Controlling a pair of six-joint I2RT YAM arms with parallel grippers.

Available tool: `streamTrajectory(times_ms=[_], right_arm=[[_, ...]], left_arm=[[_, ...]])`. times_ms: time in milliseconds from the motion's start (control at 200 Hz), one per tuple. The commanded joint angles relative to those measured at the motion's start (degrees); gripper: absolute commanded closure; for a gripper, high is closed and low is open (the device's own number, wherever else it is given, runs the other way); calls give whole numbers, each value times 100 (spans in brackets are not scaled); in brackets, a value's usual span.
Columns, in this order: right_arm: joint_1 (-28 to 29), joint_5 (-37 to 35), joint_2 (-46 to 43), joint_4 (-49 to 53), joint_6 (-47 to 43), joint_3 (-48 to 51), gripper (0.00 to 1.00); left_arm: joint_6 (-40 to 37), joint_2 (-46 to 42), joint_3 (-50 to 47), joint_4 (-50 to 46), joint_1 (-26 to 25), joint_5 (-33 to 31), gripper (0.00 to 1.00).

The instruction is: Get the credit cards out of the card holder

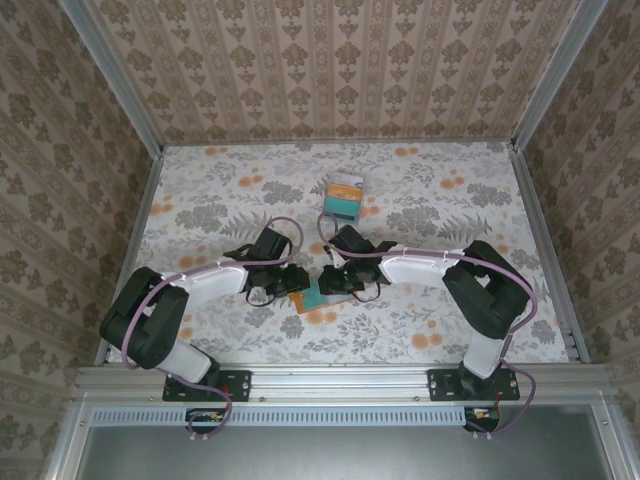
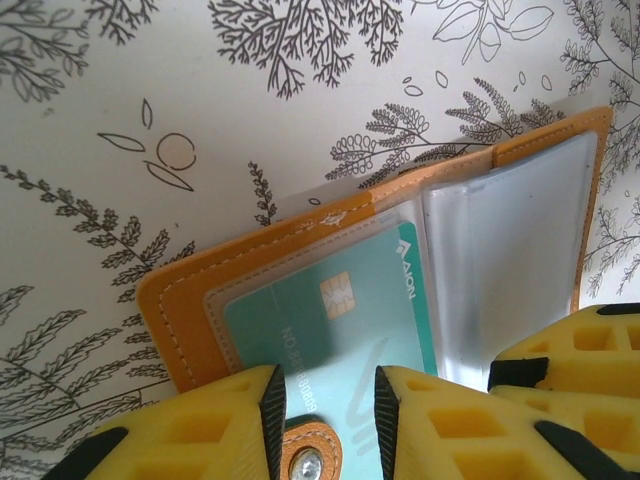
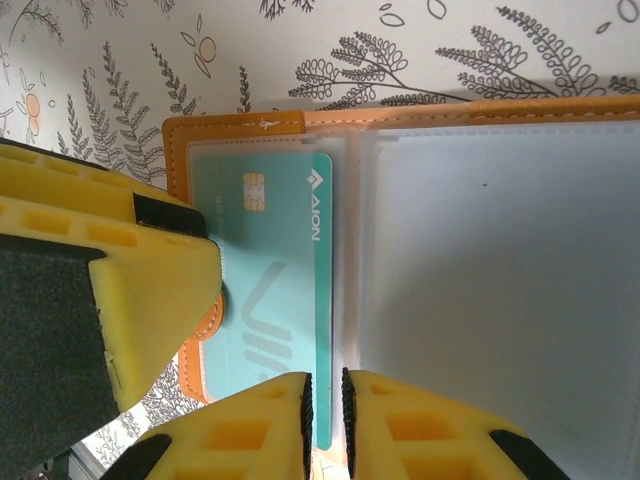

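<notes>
Two arms: left arm [image 1: 160, 310] and right arm [image 1: 480, 290] rise from a metal rail [image 1: 340, 380] at the near edge of the bench [image 1: 220, 190] and reach inward until their wrists almost meet
Left fingers [image 2: 200, 430]: yellow, parted by a clear gap, tips down on the left edge of the card holder; nothing is pinched between them
Snap tab [image 2: 310, 455]: orange with a metal stud, lying in that gap against the left-hand finger
Right fingers [image 3: 240, 430]: drawn almost together, tips at the logo-side long edge of the teal card, a thin strip of teal showing in the slit; I cannot tell whether they pinch the card or only press on it
Card holder [image 2: 185, 300]: orange, opened flat on the bench between the two wrists, just in front of the arms
Teal card [image 2: 340, 320]: in the left-hand clear sleeve, chip and logo facing up
Other sleeve [image 3: 490, 250]: clear plastic over a pale blue-grey panel
Loose cards [image 1: 343, 197]: farther back near the middle of the bench, well apart from the holder, overlapping; teal nearest, orange and whitish behind
Walls [image 1: 330, 60]: patterned paper on three sides
</notes>
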State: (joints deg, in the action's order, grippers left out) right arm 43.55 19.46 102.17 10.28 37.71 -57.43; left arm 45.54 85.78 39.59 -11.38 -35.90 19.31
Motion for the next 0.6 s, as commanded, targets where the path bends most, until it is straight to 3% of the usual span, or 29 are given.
streamTrajectory(times_ms=[0, 595], right_arm=[[38, 144, 121, -53, 25, -173, 80], [80, 172, 473, 86, 8, -400, 79]], left_arm=[[-90, -161, 70, -289, 4, -114, 67], [-117, 22, -12, -313, -40, -121, 71]])
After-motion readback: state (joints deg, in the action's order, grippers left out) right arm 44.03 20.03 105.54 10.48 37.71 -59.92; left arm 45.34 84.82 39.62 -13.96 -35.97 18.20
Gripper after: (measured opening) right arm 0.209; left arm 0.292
